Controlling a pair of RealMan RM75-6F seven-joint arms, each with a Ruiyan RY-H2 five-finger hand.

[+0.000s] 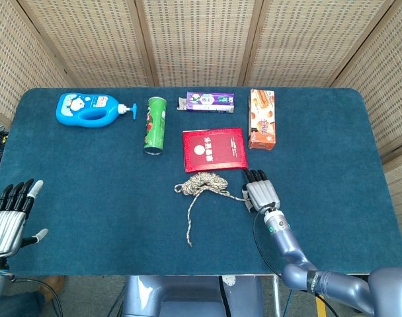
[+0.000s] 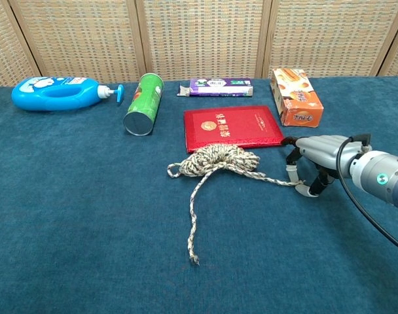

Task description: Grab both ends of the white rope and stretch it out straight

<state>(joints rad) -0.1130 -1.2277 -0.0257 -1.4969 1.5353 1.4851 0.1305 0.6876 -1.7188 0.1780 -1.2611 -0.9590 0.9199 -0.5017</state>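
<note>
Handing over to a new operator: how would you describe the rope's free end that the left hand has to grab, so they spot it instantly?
Start at the red booklet mid-table; the white rope lies bunched just in front of it. From that bundle one strand runs toward the table's near edge, ending in the free end. It lies alone on bare blue cloth, while the other strand leads to the right hand.

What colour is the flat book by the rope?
The flat book is red with gold print, clearest in the chest view.

White rope (image 1: pixel 207 183) speckled with dark flecks sits bunched in a loose coil just below the red booklet (image 1: pixel 213 149); one strand trails down from the coil, the other runs out to the right, both lying slack.
</note>
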